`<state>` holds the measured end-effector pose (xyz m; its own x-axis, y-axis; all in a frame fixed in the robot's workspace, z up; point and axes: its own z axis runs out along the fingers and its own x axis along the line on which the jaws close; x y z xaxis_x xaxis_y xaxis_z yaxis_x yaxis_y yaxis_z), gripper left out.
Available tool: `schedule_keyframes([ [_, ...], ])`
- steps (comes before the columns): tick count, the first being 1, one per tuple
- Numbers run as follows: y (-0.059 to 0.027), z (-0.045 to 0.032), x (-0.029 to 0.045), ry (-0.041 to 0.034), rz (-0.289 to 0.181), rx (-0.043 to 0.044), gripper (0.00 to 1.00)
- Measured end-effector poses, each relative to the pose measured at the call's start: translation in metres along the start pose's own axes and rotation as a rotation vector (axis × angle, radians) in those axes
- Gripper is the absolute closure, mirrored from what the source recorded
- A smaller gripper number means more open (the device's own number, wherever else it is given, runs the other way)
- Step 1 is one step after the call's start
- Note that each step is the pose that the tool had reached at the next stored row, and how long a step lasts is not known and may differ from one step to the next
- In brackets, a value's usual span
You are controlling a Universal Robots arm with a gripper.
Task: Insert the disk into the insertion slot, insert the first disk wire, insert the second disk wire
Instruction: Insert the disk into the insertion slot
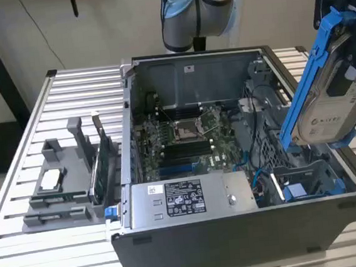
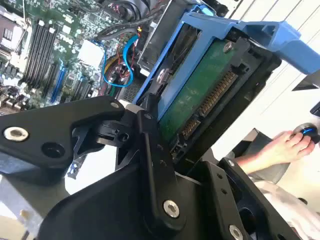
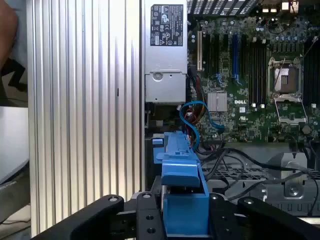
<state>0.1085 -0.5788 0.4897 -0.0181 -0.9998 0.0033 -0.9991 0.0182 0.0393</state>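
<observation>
In the exterior view, the gripper (image 1: 343, 26) hangs at the exterior view's right of the open computer case (image 1: 177, 260). It is pinching the disk (image 1: 329, 103) by its blue carrier (image 1: 305, 77), well clear of the chassis. The disk stands steeply on end, its long axis leaning top-out toward the exterior view's right. Its lower end hovers over the drive bay (image 1: 311, 174) (the slot it is meant for, I'd judge), which lies below it and a little toward the exterior view's left. In the second wrist view the black fingers (image 2: 155, 165) clamp the blue carrier. The disk's green circuit board (image 2: 192, 100) and bare connector row face the camera, and a person's hand (image 2: 282, 147) rests outside the case. In the first wrist view the blue carrier (image 3: 182, 200) sits squeezed between the jaws, with the power supply (image 3: 166, 55) and motherboard (image 3: 250, 75) beyond it.
</observation>
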Motion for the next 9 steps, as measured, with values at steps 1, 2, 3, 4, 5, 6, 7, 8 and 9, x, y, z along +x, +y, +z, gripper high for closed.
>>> schedule_keyframes([
  [1, 0.0000, 0.0000, 0.0000, 0.0000, 0.000, 0.0000, 0.67],
  [2, 0.0000, 0.0000, 0.0000, 0.0000, 0.000, 0.0000, 0.67],
  [3, 0.0000, 0.0000, 0.0000, 0.0000, 0.000, 0.0000, 0.67],
  [4, 0.0000, 0.0000, 0.0000, 0.0000, 0.000, 0.0000, 0.67],
  [5, 0.0000, 0.0000, 0.0000, 0.0000, 0.000, 0.0000, 0.67],
  [6, 0.0000, 0.0000, 0.0000, 0.0000, 0.000, 0.0000, 0.67],
  [7, 0.0000, 0.0000, 0.0000, 0.0000, 0.000, 0.0000, 0.67],
  [8, 0.0000, 0.0000, 0.0000, 0.0000, 0.000, 0.0000, 0.67],
  [9, 0.0000, 0.0000, 0.0000, 0.0000, 0.000, 0.0000, 0.67],
])
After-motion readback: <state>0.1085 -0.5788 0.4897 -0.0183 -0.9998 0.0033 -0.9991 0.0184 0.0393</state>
